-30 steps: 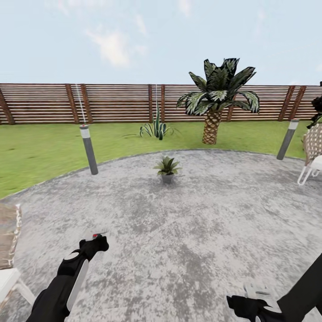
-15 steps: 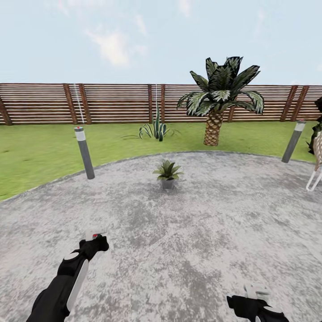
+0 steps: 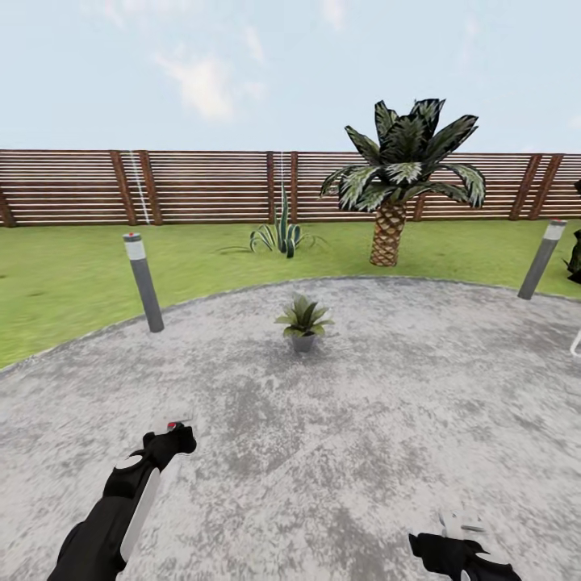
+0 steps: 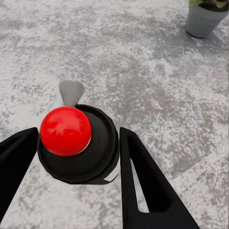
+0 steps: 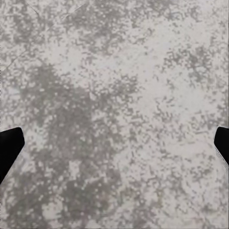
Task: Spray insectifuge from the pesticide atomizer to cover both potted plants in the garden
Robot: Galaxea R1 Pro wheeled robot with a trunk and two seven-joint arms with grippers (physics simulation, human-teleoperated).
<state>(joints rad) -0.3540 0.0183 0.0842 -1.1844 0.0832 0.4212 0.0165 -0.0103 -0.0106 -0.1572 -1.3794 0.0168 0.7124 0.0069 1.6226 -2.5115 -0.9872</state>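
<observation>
Your left gripper [image 4: 76, 157] holds the atomizer [image 4: 78, 143], its fingers [image 4: 143, 181] snug on both sides of the dark body, red knob on top. It looks small, light and stiff, maybe a bit slippery, so hold the body, not the nozzle. Your right gripper [image 3: 452, 557] has its fingers spread wide, holding nothing. One plant [image 3: 303, 319] sits far ahead on the patio [image 3: 387, 403].

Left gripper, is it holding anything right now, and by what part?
Yes. The left gripper holds the pesticide atomizer, its fingers on either side of the dark round body below the red top. The right gripper is open over bare patio.
</observation>
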